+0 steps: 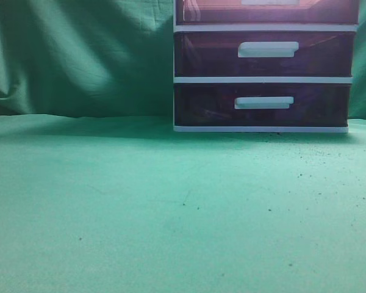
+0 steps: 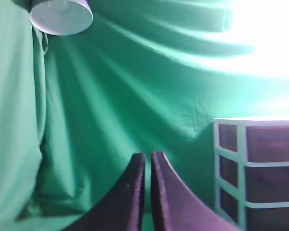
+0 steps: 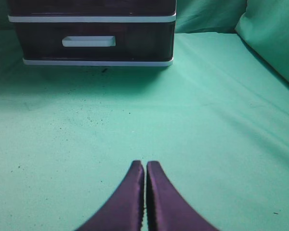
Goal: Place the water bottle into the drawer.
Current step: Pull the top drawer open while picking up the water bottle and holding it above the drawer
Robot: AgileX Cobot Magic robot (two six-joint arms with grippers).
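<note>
And here we are with the green surface (image 1: 171, 207) bare in front of the white-framed cabinet (image 1: 262, 79), and no water bottle showing in any of our three views. We cannot say where it is, so we cannot call which way it points or how its long axis lies.

Up at the top edge of the exterior view sits the drawer (image 1: 265, 11), reddish and lighter than the two darker drawers (image 1: 262, 55) below it. Only its lower strip is in shot, so we cannot tell whether it is pushed home or pulled out.

The left gripper (image 2: 148, 161) hangs in the air facing the green backdrop (image 2: 111, 96), its jaws pressed nearly together on nothing. The right gripper (image 3: 145, 167) hovers low over the surface, facing the cabinet's bottom drawer, jaws likewise closed and empty.

Our read: nothing is visibly done. Finding, gripping and stowing the bottle all look to be ahead.
</note>
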